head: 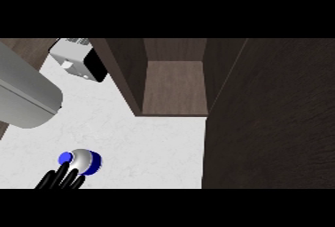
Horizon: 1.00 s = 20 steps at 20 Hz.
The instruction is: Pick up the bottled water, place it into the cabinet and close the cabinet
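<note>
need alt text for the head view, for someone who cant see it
A black hand at the lower left edge reaches its fingers to a bottled water with a blue cap on the white counter. Beyond stands an open dark wood cabinet, its door swung out at right.

The counter is white with faint grey veining, like marble. The cabinet is dark brown wood with a fine grain, its inner shelf a lighter, warmer brown, and its open door a very dark brown. The bottled water shows a silvery grey body with bright blue parts at either side. The hand at the lower left is black. A small appliance near the top is white with a black side. A large rounded shape at the left is plain grey.
</note>
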Motion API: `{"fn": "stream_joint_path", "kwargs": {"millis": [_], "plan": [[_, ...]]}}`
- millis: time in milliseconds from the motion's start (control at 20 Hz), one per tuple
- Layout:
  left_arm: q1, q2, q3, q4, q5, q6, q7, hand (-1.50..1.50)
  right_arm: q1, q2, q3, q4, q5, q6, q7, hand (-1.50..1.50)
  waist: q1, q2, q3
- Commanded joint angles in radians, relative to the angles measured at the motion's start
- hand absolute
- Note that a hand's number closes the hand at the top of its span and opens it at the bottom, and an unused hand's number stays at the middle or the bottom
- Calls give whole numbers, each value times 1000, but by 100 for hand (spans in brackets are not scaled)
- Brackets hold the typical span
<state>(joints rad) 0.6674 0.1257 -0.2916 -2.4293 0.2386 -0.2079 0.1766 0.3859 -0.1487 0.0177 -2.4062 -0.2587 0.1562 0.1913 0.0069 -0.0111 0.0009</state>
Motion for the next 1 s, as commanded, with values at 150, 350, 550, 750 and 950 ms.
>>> {"fn": "stream_joint_path", "kwargs": {"millis": [150,350,550,750,950], "plan": [[119,23,-15,-272,45,3,7,-150,76,-10,-45,-138,-129,22,52,-150,-3,-3,1],[171,27,-38,-272,17,-2,-37,-150,107,6,-9,-178,-114,26,52,-150,-1,-6,0],[217,43,-17,-254,22,-11,-79,-150,130,-8,-61,-176,-165,54,37,-150,-5,-5,0],[256,56,38,-225,49,-26,-137,-150,129,20,-32,-155,-144,46,34,-150,3,-2,-1],[262,24,67,-211,34,16,-167,-150,153,11,-68,-164,-171,77,-6,-150,-9,-1,-1]]}}
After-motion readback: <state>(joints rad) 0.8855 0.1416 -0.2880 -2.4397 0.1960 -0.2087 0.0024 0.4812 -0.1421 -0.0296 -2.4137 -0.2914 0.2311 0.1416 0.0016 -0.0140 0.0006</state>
